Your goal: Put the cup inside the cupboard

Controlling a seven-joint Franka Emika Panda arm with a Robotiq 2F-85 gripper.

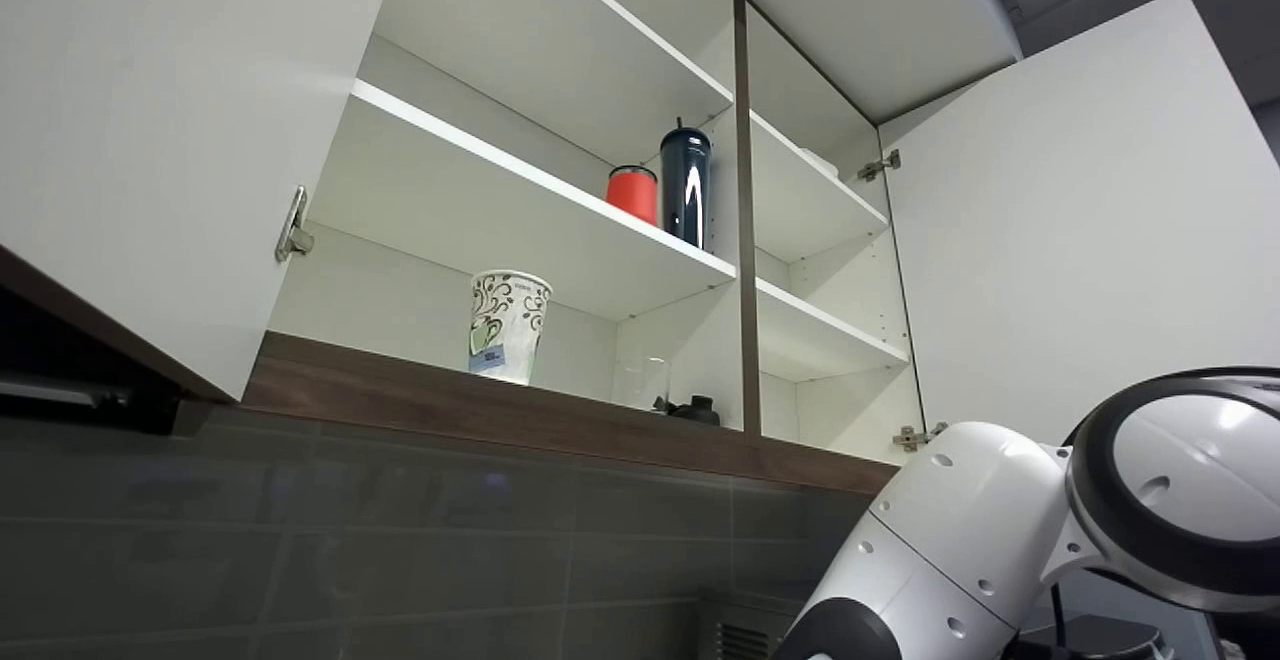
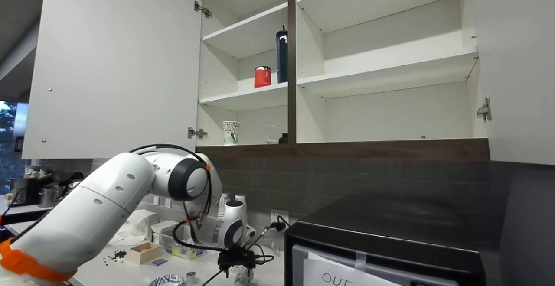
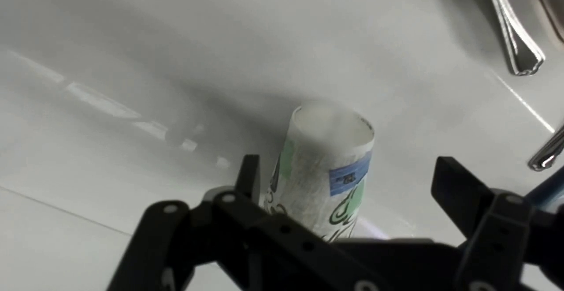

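Note:
The cup [image 3: 306, 189], pale with grey-green swirls and a strip of blue tape, is on the white counter in the wrist view. One round hollow end of it faces the camera. My gripper [image 3: 347, 169] is open, its two fingers on either side of the cup; the left finger [image 3: 250, 172] is close beside it, with a wide gap on the right. Part of the cup is hidden behind the gripper. An exterior view has the gripper [image 2: 236, 265] low over the counter. The cupboard [image 1: 480, 155] [image 2: 390, 67] has its white doors swung wide in both exterior views.
Inside the cupboard are a white patterned cup [image 1: 505, 330], a red cup [image 2: 262, 78], a dark tumbler [image 1: 685, 185] and a clear glass [image 1: 645, 380]. A black microwave [image 2: 381, 234] stands beside the arm. Metal utensils [image 3: 515, 35] and a patterned plate [image 2: 167, 280] lie on the counter.

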